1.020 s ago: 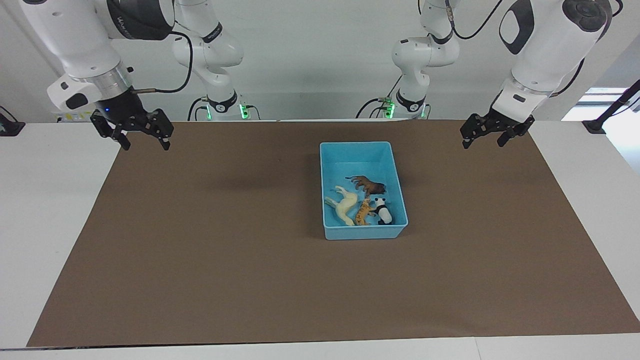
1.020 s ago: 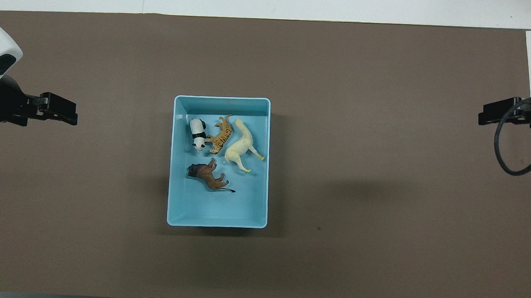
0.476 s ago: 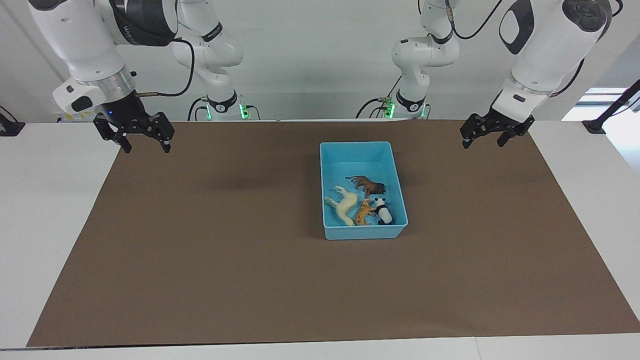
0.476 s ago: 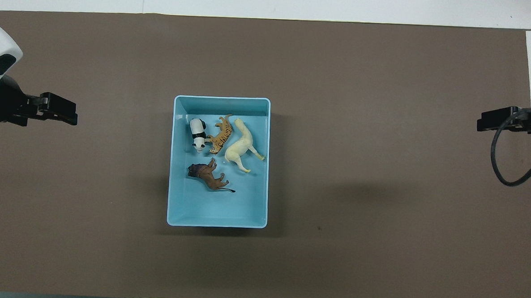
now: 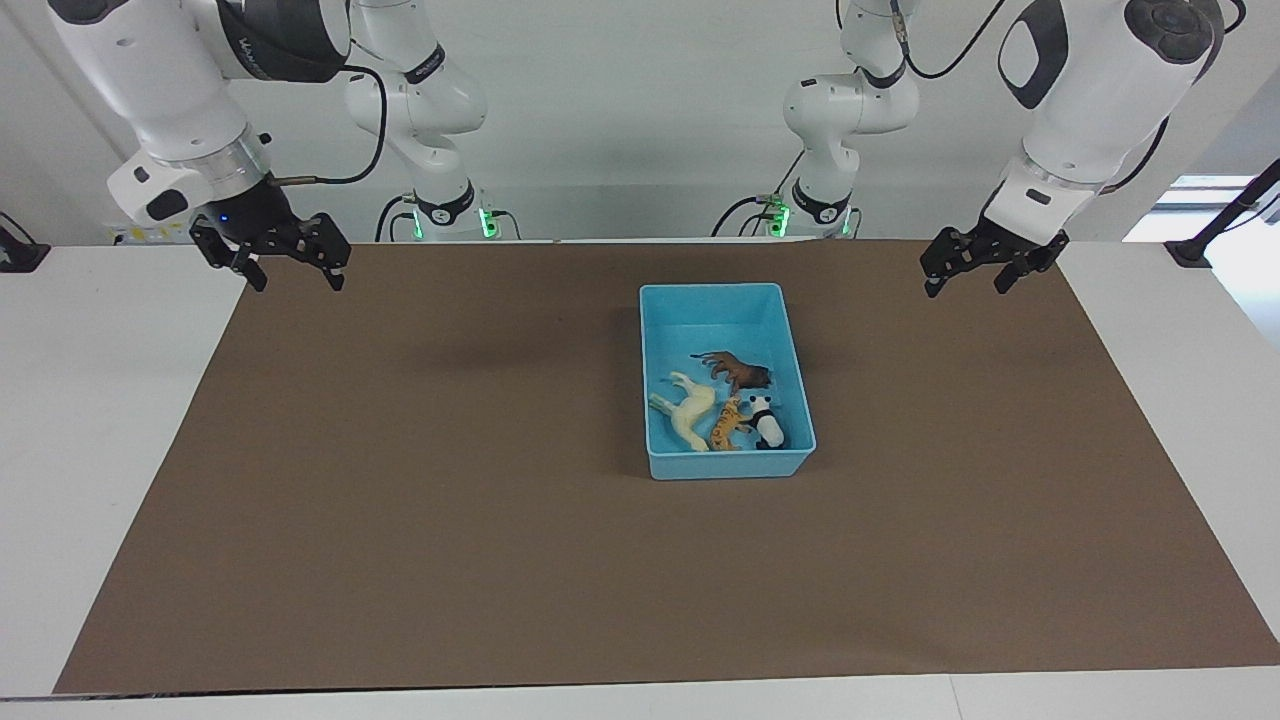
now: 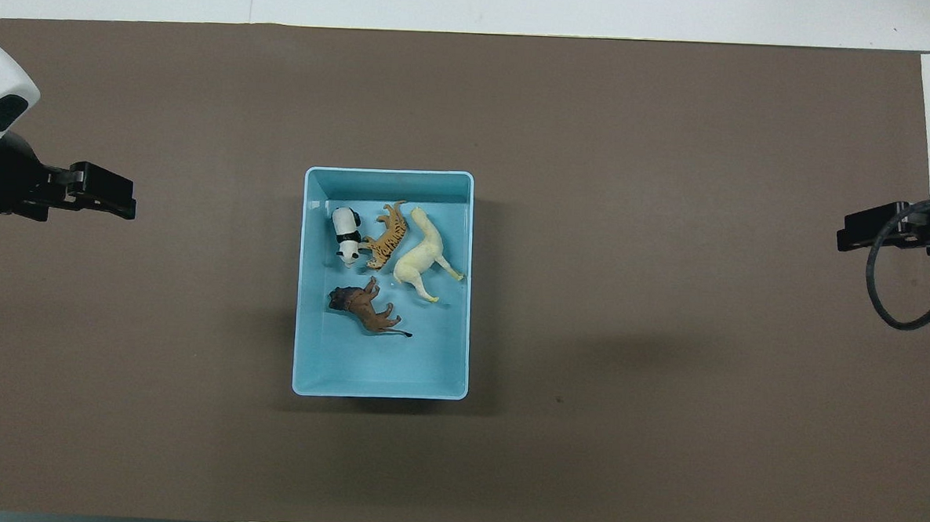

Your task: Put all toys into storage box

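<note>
All 4 toys lie inside the storage box (image 5: 713, 296) mid-mat: horse (image 5: 689, 413), tiger (image 5: 729, 425), panda (image 5: 766, 421) w/ the brown animal (image 5: 738, 371) nearer the robots. Left gripper (image 5: 964, 276) and right gripper (image 5: 292, 274) hang over the mat's ends, both w/ jaws spread, holding nothing.

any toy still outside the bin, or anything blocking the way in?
Nothing visible stands in the way. The horse, tiger, panda and brown animal all lie inside the storage box. The left tool and right tool hang open over the mat's two ends, holding nothing.
</note>
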{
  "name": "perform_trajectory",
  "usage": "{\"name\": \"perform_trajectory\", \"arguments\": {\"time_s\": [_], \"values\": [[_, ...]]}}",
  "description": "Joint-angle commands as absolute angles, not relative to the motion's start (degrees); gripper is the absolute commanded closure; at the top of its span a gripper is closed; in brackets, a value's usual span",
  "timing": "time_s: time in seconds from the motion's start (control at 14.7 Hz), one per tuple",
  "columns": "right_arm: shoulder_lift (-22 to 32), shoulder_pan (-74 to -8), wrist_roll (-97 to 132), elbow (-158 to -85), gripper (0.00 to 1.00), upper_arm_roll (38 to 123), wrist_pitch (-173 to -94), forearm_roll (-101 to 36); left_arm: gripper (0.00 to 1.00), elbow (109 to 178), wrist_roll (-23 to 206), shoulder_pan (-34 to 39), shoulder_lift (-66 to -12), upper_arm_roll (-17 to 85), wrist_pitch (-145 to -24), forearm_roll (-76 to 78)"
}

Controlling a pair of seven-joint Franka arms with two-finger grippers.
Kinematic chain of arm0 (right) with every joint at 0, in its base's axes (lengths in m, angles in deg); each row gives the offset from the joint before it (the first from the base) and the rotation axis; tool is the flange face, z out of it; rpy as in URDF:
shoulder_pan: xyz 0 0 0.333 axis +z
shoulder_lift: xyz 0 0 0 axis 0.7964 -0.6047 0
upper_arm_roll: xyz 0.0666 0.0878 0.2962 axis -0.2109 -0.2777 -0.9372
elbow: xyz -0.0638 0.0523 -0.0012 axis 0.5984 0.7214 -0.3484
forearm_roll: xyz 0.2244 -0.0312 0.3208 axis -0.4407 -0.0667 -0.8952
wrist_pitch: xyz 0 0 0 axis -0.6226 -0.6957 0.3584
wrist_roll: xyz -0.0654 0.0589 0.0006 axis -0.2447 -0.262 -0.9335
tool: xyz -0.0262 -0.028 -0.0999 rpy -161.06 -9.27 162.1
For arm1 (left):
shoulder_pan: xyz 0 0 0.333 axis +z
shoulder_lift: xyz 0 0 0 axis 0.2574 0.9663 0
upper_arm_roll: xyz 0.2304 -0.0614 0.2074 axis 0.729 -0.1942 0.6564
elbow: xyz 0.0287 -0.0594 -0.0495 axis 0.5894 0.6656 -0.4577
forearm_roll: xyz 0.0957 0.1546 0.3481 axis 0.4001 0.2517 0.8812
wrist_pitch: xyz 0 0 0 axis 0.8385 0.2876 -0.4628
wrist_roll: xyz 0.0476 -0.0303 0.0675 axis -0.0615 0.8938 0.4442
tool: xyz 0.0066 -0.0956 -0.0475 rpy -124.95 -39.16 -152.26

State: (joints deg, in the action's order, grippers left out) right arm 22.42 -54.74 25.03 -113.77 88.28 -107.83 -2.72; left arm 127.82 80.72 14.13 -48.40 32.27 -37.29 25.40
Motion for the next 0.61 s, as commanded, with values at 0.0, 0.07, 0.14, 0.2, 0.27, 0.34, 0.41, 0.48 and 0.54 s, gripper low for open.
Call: {"name": "perform_trajectory", "arguments": {"time_s": [0.0, 0.07, 0.14, 0.2, 0.27, 0.34, 0.41, 0.48, 0.54], "values": [[21.73, -55.43, 23.53, -112.51, 0.00, 87.77, -106.06, -2.19, 0.00, 127.52, 80.42, 13.86, -48.80, 32.78, -36.02, 24.93], [21.90, -55.43, 23.53, -112.77, 0.00, 87.77, -106.06, -2.10, 0.00, 127.52, 80.42, 13.86, -48.88, 32.78, -36.11, 24.93], [21.99, -55.43, 23.62, -112.95, 0.00, 87.77, -106.06, -2.10, 0.00, 127.52, 80.42, 13.86, -48.88, 32.78, -36.02, 25.02], [22.08, -55.43, 23.62, -113.12, 0.00, 87.77, -106.06, -2.10, 0.00, 127.52, 80.42, 13.86, -48.88, 32.78, -36.11, 25.02], [22.08, -55.43, 23.62, -113.04, 0.00, 87.77, -106.06, -2.10, 0.00, 127.52, 80.42, 13.86, -48.88, 32.78, -36.02, 25.02], [22.08, -55.43, 23.71, -113.12, 0.00, 87.77, -106.14, -2.10, 0.00, 127.52, 80.42, 13.86, -48.88, 32.78, -36.11, 25.02], [22.08, -55.43, 23.62, -113.12, 0.00, 87.77, -106.14, -2.10, 0.00, 127.52, 80.42, 13.86, -48.88, 32.78, -36.02, 24.93], [22.17, -55.43, 23.71, -113.12, 0.00, 87.77, -106.14, -2.10, 0.00, 127.52, 80.42, 13.86, -48.88, 32.78, -36.02, 24.93], [22.17, -55.52, 23.97, -113.12, 0.00, 87.77, -106.14, -2.10, 0.00, 127.52, 80.33, 13.86, -48.80, 32.78, -36.11, 25.02]]}}
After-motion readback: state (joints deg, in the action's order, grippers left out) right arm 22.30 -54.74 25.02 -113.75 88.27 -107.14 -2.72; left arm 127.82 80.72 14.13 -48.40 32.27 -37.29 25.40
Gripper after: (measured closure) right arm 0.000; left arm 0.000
